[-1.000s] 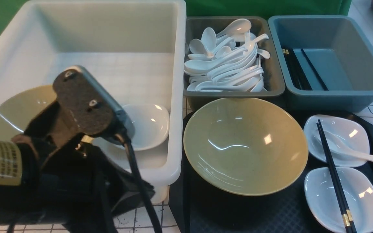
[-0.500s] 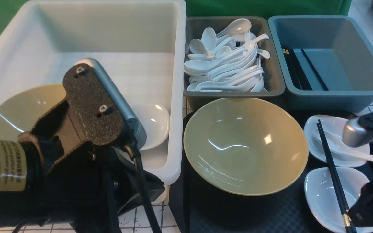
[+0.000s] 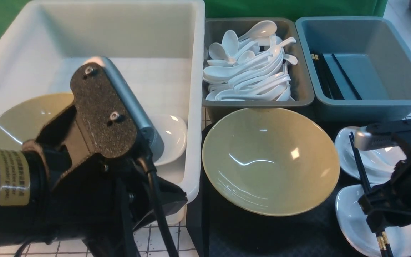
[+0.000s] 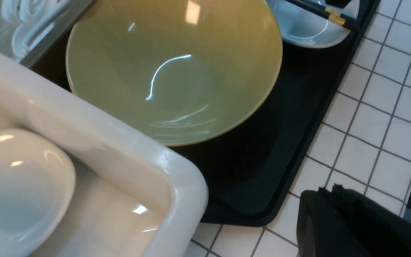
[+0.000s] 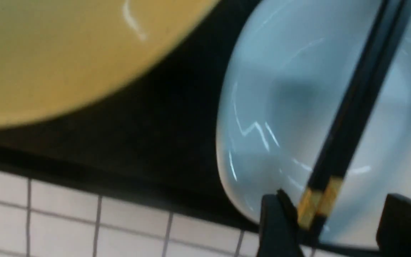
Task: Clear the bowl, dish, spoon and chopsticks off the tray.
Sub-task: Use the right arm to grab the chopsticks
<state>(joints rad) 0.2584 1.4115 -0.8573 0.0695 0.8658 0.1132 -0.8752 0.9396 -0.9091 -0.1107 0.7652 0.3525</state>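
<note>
Black lacquer banded in gold: the pair of long thin black chopsticks [image 3: 359, 164] lies across the far small white dish [image 3: 344, 150] and the near small white dish [image 3: 351, 221], at the right end of the big flat black rectangular tray [image 3: 262, 235]. Their long axis runs away from me, with the thick banded ends nearest.

My right gripper [image 5: 334, 221] hangs directly over those banded ends. Its jaws are apart and straddle the sticks without holding anything, and the pair sits much closer to one finger than the other. I judge the closing line crosses them squarely enough, so I would centre slightly, lower, and pinch both together. The right arm is plainly the nearer one.

My left gripper [image 4: 330, 194] is closed and empty by the near corner of the deep white plastic tub [image 3: 194, 107]. The wide olive-yellow glazed bowl [image 3: 269, 160] sits on the tray just beside it.
</note>
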